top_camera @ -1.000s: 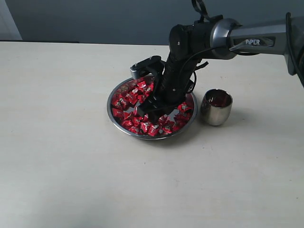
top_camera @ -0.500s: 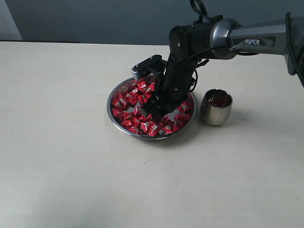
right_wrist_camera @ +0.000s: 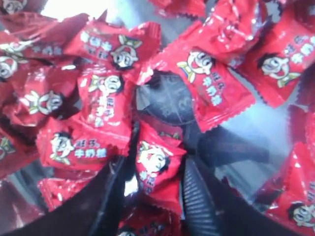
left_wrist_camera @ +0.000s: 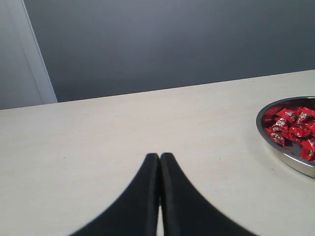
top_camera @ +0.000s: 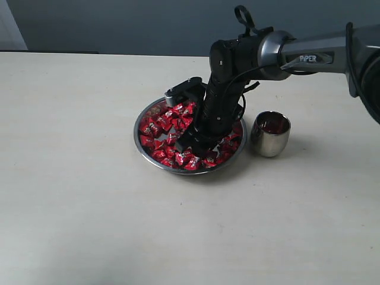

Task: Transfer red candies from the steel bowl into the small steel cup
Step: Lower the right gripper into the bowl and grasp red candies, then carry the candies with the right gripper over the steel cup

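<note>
The steel bowl point(top_camera: 144, 152) sits mid-table, filled with many red candies point(top_camera: 159, 127). My right gripper point(top_camera: 193, 142) is down among them near the bowl's middle. In the right wrist view its jaws point(right_wrist_camera: 158, 169) are closing around one red candy point(right_wrist_camera: 156, 153) standing on edge between the ribbed fingers point(right_wrist_camera: 193, 189), with more wrappers all around. The small steel cup point(top_camera: 271, 136) stands upright just right of the bowl, with something red showing inside. My left gripper point(left_wrist_camera: 160, 156) is shut and empty over bare table; the bowl's rim point(left_wrist_camera: 276, 148) and some candies point(left_wrist_camera: 293, 129) show at that view's edge.
The pale table point(top_camera: 83, 196) spreads wide around the bowl and cup. A dark grey wall point(top_camera: 119, 24) runs along its far edge. The right arm point(top_camera: 309, 56) reaches in from the right, above the cup.
The right wrist has shifted slightly down over the bowl. The candies near its tip have been nudged. Bowl and cup have not moved.
</note>
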Controlling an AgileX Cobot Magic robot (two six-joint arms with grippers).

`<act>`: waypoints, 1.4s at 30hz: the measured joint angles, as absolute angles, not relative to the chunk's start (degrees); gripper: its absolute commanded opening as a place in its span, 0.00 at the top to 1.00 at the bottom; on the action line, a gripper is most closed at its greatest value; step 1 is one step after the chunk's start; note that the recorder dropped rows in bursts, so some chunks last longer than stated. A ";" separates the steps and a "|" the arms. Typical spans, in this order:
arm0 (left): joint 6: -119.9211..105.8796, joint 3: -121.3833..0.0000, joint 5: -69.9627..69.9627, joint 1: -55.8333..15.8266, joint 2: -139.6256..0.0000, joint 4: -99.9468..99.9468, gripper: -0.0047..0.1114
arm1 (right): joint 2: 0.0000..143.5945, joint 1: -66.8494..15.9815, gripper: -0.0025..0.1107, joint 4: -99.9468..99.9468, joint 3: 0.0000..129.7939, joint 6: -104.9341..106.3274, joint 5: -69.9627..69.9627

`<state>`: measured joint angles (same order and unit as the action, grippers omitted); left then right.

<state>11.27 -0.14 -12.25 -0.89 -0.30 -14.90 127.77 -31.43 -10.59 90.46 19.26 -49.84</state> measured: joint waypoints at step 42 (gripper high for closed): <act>11.27 -0.14 -12.25 -0.89 -0.30 -14.90 0.96 | 111.53 -18.74 0.93 3.59 90.38 4.96 -63.10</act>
